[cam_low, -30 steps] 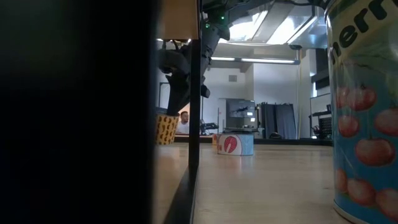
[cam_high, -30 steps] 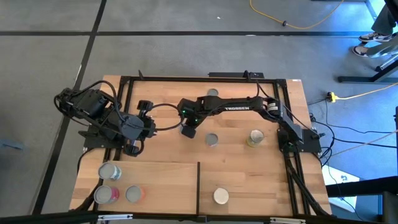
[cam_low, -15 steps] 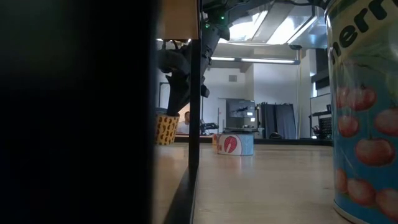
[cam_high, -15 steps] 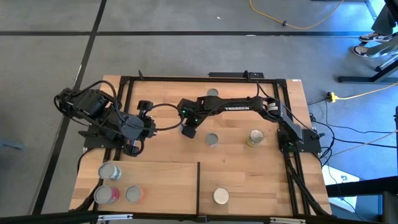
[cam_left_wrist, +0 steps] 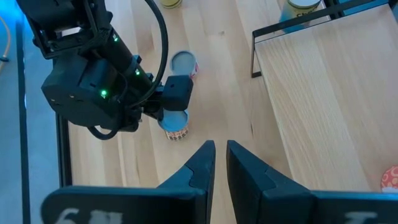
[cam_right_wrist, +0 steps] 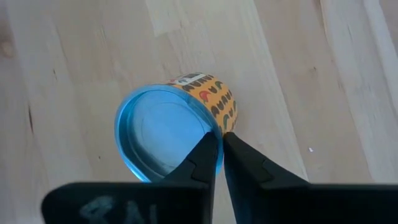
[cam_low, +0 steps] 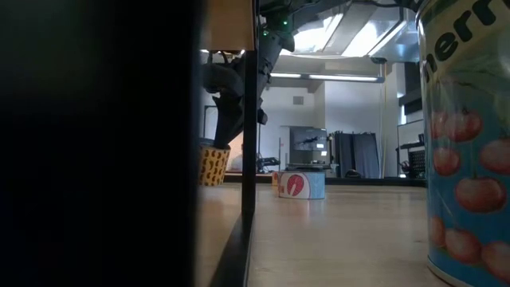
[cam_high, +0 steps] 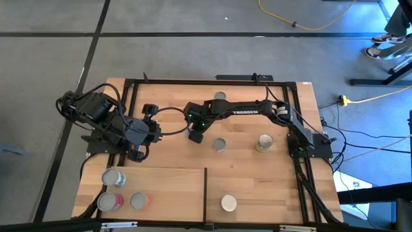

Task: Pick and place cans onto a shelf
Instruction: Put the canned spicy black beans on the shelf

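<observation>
Can under the right hand: a small round tin with an orange label printed with dark marks and a silvery lid point(cam_right_wrist: 171, 134); it stands upright on the bare wood, left of centre and toward the far side, just below the right hand.
Right hand point(cam_right_wrist: 217, 149): hangs directly over that tin, fingers close together with only a thin gap, their tips above the lid's rim; whether they touch the tin cannot be told, and nothing is gripped between them.
Left hand point(cam_left_wrist: 220, 151): at the left side of the surface, over bare wood, fingers nearly together with a narrow slit and nothing in them.
Other cans: a grey-topped tin with a red-marked label point(cam_high: 219, 144) stands just right of the right hand; a cream-topped, yellow-green tin point(cam_high: 264, 143) farther right; a grey-topped tin point(cam_high: 220, 96) at the far edge; a white-topped tin point(cam_high: 228, 203) near the front edge.
Shelf: a raised light-wood board with a thin black frame point(cam_high: 174, 193) at the near left; three tins stand on its left end, two grey-topped and one reddish.
Surface: a light wood-plank top point(cam_high: 257, 174) bordered by black rails.
Room: grey floor around it, a yellow cable point(cam_high: 302, 26) beyond the far side.
</observation>
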